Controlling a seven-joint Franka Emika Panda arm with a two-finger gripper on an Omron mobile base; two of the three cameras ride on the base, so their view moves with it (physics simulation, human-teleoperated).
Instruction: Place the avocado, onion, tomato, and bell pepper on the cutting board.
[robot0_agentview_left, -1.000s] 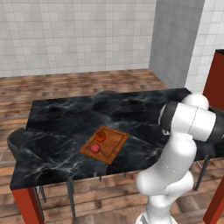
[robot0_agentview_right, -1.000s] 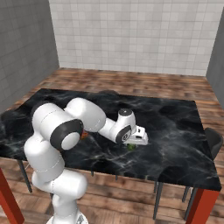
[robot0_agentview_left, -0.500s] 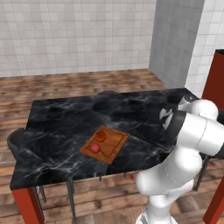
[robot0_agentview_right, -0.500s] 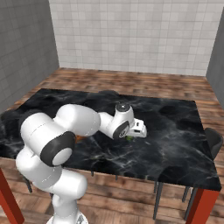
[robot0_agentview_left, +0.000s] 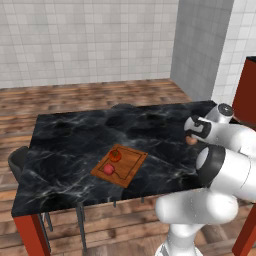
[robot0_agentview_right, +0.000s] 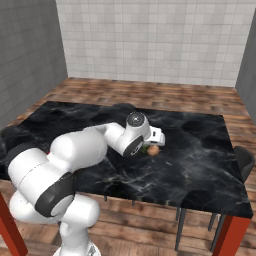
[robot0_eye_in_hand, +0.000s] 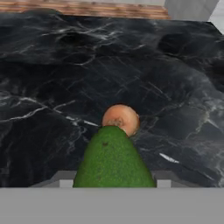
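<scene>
Since a second ago we see the white arm swung further out to the right of the black marble desk (robot0_agentview_left: 75, 150), while the board and its load lie as before. From the left base view, the flat brown wooden cutting board (robot0_agentview_left: 127, 167) carries an orange-red round piece with a greenish top (robot0_agentview_left: 115, 155) and a red piece (robot0_agentview_left: 108, 169); the small pale tan onion (robot0_agentview_left: 191, 141) sits well apart, beside the pincer (robot0_agentview_left: 194, 131). From the right base view, the onion (robot0_agentview_right: 153, 149) lies just beside the pincer (robot0_agentview_right: 150, 145), with a sliver of the green rounded avocado (robot0_agentview_right: 144, 148) under it. In the hand view, the avocado (robot0_eye_in_hand: 113, 161) rises between the fingertips, seemingly clamped, though the tips are hidden; the onion (robot0_eye_in_hand: 120, 119) lies just behind it.
</scene>
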